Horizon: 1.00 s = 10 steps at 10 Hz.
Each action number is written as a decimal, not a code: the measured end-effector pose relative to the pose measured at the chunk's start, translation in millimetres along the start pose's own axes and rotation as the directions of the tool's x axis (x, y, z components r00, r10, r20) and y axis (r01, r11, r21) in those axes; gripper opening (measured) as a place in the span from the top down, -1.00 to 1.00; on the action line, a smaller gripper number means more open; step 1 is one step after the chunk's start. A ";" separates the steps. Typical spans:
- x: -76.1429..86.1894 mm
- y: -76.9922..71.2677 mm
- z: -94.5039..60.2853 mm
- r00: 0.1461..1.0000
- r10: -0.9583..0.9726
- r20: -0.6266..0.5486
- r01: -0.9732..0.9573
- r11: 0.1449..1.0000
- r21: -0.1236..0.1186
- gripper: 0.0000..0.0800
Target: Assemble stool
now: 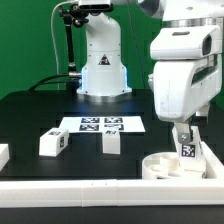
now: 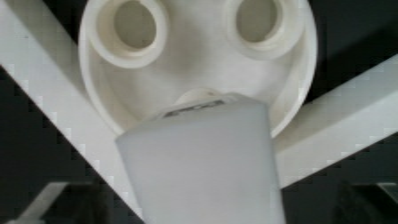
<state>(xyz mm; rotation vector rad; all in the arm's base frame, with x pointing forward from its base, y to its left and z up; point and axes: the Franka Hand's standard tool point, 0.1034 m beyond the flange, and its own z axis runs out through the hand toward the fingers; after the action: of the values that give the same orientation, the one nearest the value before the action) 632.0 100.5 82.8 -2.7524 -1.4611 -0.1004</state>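
Note:
The round white stool seat (image 1: 165, 166) lies in the front right corner of the table, by the rails. In the wrist view the seat (image 2: 187, 70) shows two round holes. My gripper (image 1: 185, 133) is shut on a white stool leg (image 1: 187, 150) with a tag marker and holds it upright, its lower end at the seat's top. In the wrist view the held leg (image 2: 196, 155) fills the middle between my gripper's (image 2: 196, 205) jaws and meets a notch in the seat. Two more tagged legs (image 1: 53, 143) (image 1: 111, 144) lie loose on the black table.
The marker board (image 1: 100, 124) lies flat behind the loose legs. White border rails run along the front (image 1: 90, 188) and the exterior view's right (image 1: 212, 155), and also show in the wrist view (image 2: 45, 95). The arm's base (image 1: 103, 60) stands at the back.

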 end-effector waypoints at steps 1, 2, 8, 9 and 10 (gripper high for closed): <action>-0.1 0.1 0.0 1.000 0.013 0.000 -0.013 1.000 0.000 -0.31; -0.1 0.3 -0.2 1.000 0.027 0.000 -0.027 1.000 0.000 0.04; -0.1 -0.7 1.0 0.882 0.471 -0.001 -0.471 0.881 0.041 0.15; 0.5 -1.0 1.3 0.829 0.560 -0.002 -0.559 0.828 0.052 0.15; 1.8 -1.0 1.3 0.755 0.655 -0.005 -0.654 0.754 0.063 0.15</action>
<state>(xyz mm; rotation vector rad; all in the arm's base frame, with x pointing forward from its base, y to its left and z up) 632.2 102.6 81.6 -3.0062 -0.3979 -0.0733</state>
